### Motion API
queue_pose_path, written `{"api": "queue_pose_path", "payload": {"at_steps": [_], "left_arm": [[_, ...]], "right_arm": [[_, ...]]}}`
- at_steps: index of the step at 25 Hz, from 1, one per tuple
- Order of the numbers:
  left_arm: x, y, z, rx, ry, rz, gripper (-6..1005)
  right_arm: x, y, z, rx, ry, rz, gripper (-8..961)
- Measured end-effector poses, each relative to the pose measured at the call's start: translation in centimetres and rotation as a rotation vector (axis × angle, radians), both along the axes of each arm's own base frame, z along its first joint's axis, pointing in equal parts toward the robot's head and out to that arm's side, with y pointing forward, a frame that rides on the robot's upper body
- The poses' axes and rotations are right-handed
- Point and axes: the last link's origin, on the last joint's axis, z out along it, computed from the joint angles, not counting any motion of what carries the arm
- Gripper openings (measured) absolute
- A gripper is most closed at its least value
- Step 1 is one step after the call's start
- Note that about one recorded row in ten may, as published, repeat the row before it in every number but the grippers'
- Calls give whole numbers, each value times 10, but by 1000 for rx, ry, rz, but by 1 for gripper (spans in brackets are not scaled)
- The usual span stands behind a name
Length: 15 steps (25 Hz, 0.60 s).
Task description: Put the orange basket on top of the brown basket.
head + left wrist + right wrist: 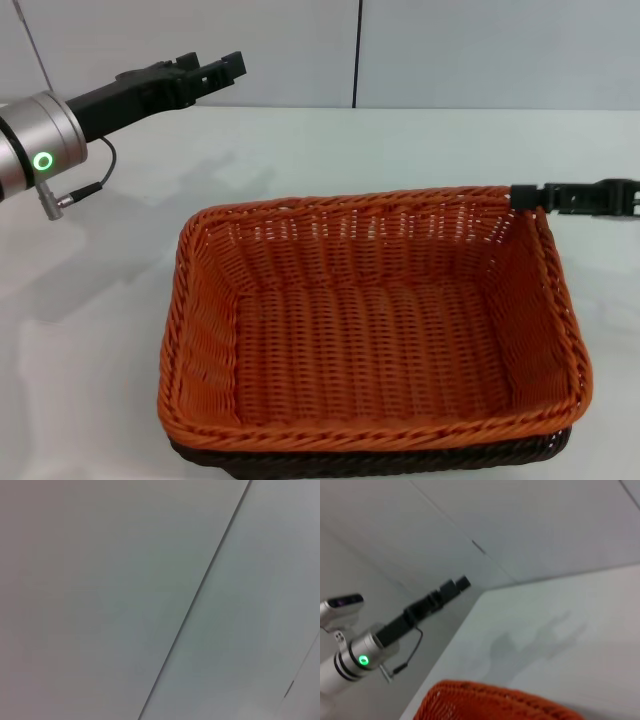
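Observation:
The orange basket (370,320) sits nested on top of the brown basket (400,462); only a dark strip of the brown one shows under its near edge. The orange rim also shows in the right wrist view (495,700). My left gripper (218,68) is open and empty, raised well above the table at the far left, away from the baskets; it also shows in the right wrist view (456,586). My right gripper (522,196) is level with the far right corner of the orange basket's rim, its tip at the rim.
The white table (110,300) extends around the baskets. A pale wall with a vertical seam (357,50) stands behind. The left wrist view shows only wall panels.

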Motion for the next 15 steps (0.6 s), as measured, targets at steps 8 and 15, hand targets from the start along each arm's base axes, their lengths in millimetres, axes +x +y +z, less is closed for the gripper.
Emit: {"api": "queue_pose_path", "payload": {"at_steps": [8, 15], "left_arm": [[-3, -5, 6, 35, -29, -16, 824], [-25, -27, 32, 271, -168, -40, 824]], "right_arm": [[27, -23, 58, 402, 138, 77, 837], [69, -63, 75, 995, 147, 105, 845]]}}
